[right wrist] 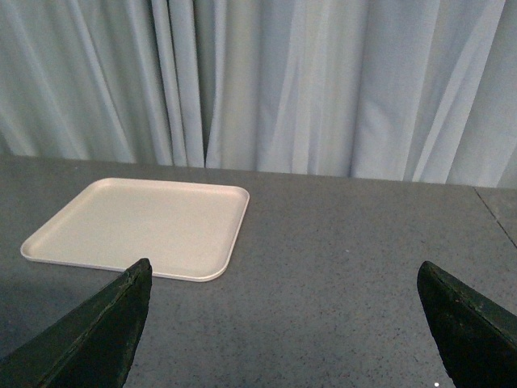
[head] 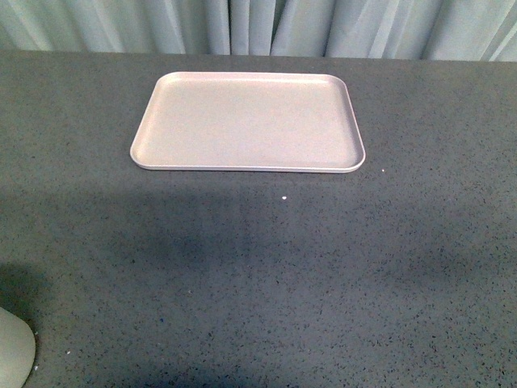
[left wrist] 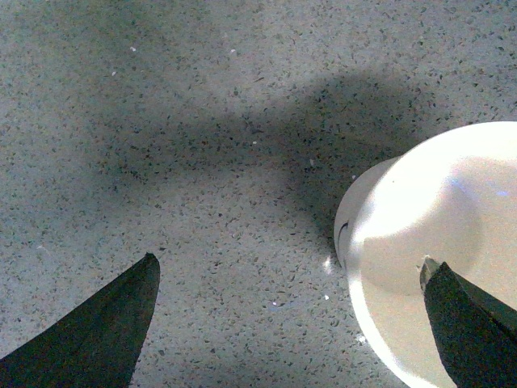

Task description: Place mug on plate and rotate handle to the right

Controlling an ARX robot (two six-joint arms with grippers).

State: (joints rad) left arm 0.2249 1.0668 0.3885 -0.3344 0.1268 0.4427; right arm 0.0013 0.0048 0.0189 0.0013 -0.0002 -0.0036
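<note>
With the white cylindrical mug at the near left, well apart from the empty flat beige rectangular plate farther back, the wide-spread, empty left gripper seems to be lining up its grasp and needs to centre on the mug before closing.

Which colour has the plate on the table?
Pale beige, plain with no pattern; the front view shows the plate best.

The plate is a flat beige rectangular tray with rounded corners and a low raised rim. It lies level on the table at the far middle, long side across the front view. The mug is white and glossy and stands mouth up at the table's near left, well apart from the plate. A thin dark curved mark on its wall is too small to identify.
</note>
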